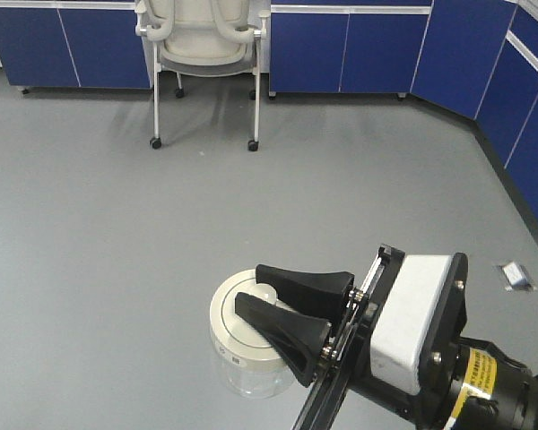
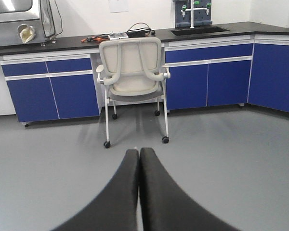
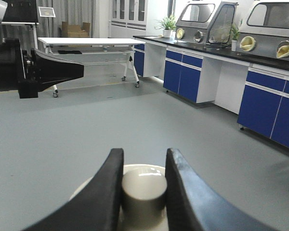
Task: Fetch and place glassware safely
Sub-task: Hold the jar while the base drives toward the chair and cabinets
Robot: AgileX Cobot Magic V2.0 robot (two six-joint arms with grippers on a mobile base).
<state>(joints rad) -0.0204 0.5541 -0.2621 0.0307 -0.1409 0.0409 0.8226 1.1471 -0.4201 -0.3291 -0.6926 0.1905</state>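
Note:
The glassware (image 1: 247,345) is a small clear jar with a round cream-white lid, held over the grey floor low in the front view. My right gripper (image 1: 255,288) comes in from the lower right and is shut on the lid's central knob (image 3: 143,192). In the right wrist view both black fingers (image 3: 106,187) press the knob's sides, with the lid (image 3: 139,169) showing behind them. My left gripper (image 2: 138,151) is shut with its fingers pressed together and nothing between them. It points toward the chair. The left arm (image 3: 38,70) shows at the upper left of the right wrist view.
A white wheeled chair (image 1: 206,54) stands ahead against blue cabinets (image 1: 359,49). More blue cabinets line the right wall, and a small flat object (image 1: 517,274) lies on the floor there. A white table (image 3: 89,43) and counter-top glove boxes (image 3: 274,19) are farther off.

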